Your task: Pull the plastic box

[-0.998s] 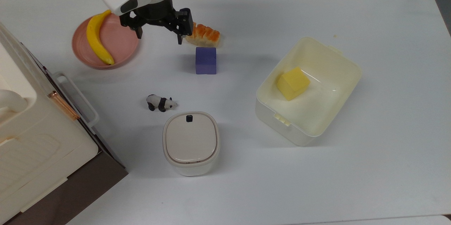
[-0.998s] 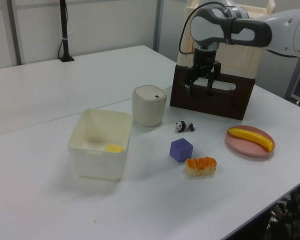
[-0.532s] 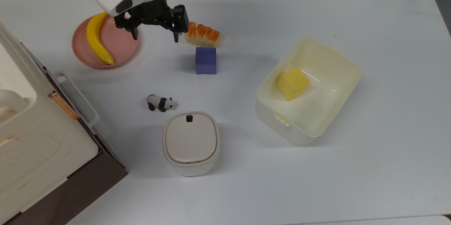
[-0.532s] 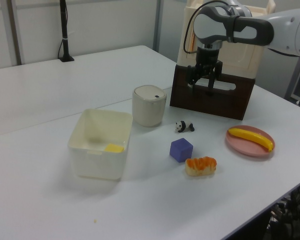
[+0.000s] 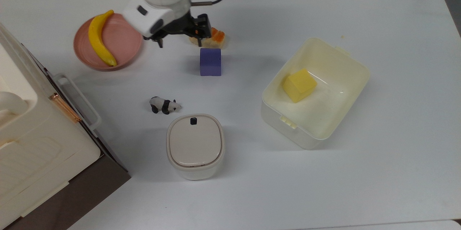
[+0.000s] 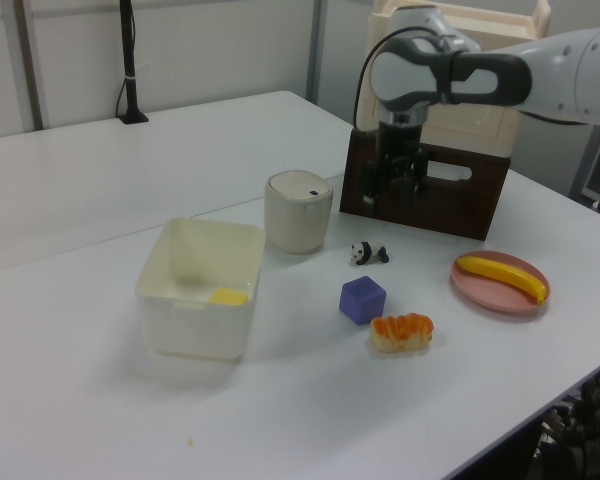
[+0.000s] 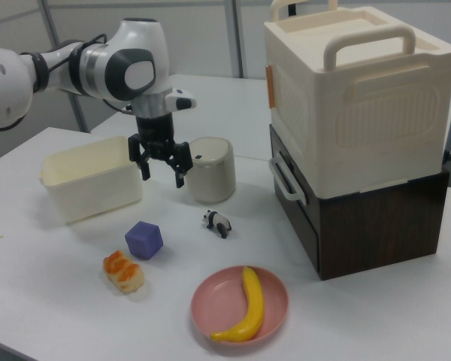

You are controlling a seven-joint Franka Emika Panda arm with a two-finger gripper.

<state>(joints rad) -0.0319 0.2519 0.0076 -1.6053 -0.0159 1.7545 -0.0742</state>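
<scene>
The plastic box point(image 5: 333, 109) is a deep cream-white tub standing at the top view's right, with a yellow block point(image 5: 299, 85) inside it. The box point(image 6: 195, 325) is at the left view's left, and in the right view the box point(image 7: 90, 184) is at the left. My gripper point(image 5: 182, 37) hangs open above the table, between the pink plate and the orange bread piece, well left of the box in the top view. Nothing is between its fingers. In the side views the gripper point(image 6: 390, 195) point(image 7: 161, 174) points straight down.
A purple cube point(image 5: 210, 61), an orange bread piece point(image 5: 217, 39) and a panda figure point(image 5: 165, 105) lie mid-table. A beige-lidded canister point(image 5: 195, 145) stands nearer the front. A pink plate point(image 5: 124, 44) holds a banana point(image 5: 99, 40). A big white case point(image 5: 32, 143) on a brown base fills the top view's left.
My arm has swung toward the top view's right and the wrist has turned, so the gripper now partly covers the bread piece. The fingers stay open. Nothing on the table moved.
</scene>
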